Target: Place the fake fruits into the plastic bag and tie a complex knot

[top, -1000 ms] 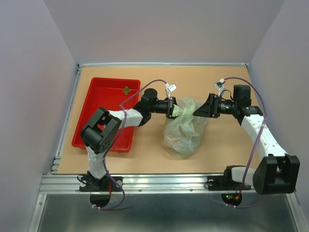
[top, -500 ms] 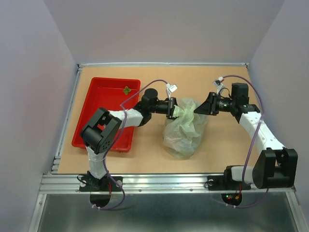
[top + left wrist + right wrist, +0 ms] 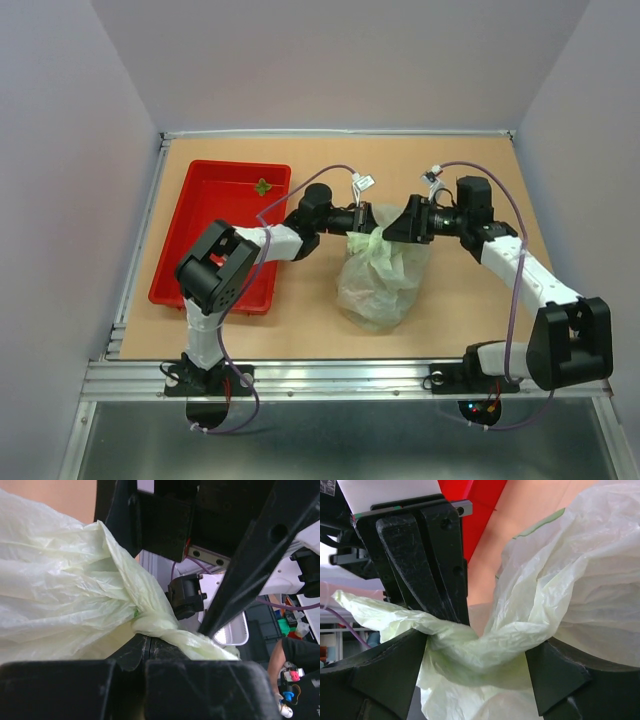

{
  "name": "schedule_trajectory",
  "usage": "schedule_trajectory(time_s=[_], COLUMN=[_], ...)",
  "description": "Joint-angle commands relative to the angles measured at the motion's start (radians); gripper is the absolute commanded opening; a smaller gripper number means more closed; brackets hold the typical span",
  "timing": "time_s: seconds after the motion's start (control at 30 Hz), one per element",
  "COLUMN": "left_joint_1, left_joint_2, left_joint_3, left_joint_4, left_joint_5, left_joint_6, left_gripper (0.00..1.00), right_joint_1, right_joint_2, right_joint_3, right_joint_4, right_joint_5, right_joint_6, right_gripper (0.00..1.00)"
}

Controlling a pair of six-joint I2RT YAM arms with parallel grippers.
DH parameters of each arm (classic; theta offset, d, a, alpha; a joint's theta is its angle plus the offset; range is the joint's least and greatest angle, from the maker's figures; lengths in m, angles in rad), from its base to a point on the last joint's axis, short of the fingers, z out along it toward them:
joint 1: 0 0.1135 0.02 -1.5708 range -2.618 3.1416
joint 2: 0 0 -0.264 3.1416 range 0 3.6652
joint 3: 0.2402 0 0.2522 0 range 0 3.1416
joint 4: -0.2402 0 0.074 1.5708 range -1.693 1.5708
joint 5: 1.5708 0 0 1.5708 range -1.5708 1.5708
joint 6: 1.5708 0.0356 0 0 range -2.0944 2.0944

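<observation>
The pale-green plastic bag (image 3: pixel 378 282) stands at mid-table, its top gathered into a twisted handle strip (image 3: pixel 192 644). No fruits show through it. My left gripper (image 3: pixel 366 228) is at the bag's top from the left. In the left wrist view its jaws (image 3: pixel 145 649) are together, with the strip at their tips. My right gripper (image 3: pixel 388 233) reaches in from the right. In the right wrist view it (image 3: pixel 476 655) is open, a finger (image 3: pixel 395 670) on each side of the twisted strip (image 3: pixel 470 642). The left gripper's black fingers (image 3: pixel 437 565) stand just behind the strip.
A red rectangular tray (image 3: pixel 200 265) lies left of the bag, under my left arm, with one small green piece (image 3: pixel 262 186) at its far end. Purple cables loop above both wrists. Grey walls enclose the table on three sides.
My right gripper has moved left to the bag's top and now nearly meets the left gripper. The left wrist has shifted slightly right. The bag's top is bunched more loosely.
</observation>
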Motion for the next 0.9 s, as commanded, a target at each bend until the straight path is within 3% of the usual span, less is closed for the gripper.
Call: schedule_trajectory(time_s=[0.0,0.23,0.37,0.73,0.87], left_joint_1=[-0.028,-0.053,-0.042,-0.005,-0.004], left_joint_2=[0.015,0.054,0.055,-0.032,-0.034], left_joint_3=[0.086,0.116,0.097,0.030,0.019], left_joint_4=[0.131,0.145,0.097,0.059,0.059], left_joint_5=[0.005,-0.015,-0.052,-0.021,-0.023], left_joint_6=[-0.039,-0.064,-0.044,0.013,0.019], left_gripper=[0.00,0.00,0.00,0.00,0.00], right_joint_1=[0.057,0.092,0.100,0.052,0.048], right_joint_2=[0.022,0.051,0.018,-0.117,-0.160], right_joint_3=[-0.021,-0.031,-0.015,0.150,0.184], right_joint_4=[0.152,0.303,0.288,-0.356,-0.432], right_joint_5=[-0.027,-0.021,0.002,0.108,0.111], right_joint_6=[0.116,0.252,0.256,-0.154,-0.220], right_gripper=[0.83,0.84,0.84,0.86,0.89])
